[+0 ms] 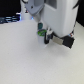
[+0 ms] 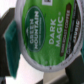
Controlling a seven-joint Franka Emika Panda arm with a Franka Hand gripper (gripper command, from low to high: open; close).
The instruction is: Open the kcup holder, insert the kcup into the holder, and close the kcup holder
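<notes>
The pincer point(image 1: 43, 36) is clamping the kcup point(image 1: 40, 34), holding it just above the pale counter point(image 1: 25, 60). Up close in the wrist view, the kcup point(image 2: 46, 35) is filling the frame, its green lid reading "Dark Magic", tilted, pressed against one dark finger point(image 2: 10, 50).

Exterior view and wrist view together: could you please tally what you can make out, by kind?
kcup: 1, green-topped, gripped by the end effector
end effector: 1
table: 1
dark object at the back, on the exterior view's left: 1, too blurred to identify
Total: 4
</notes>
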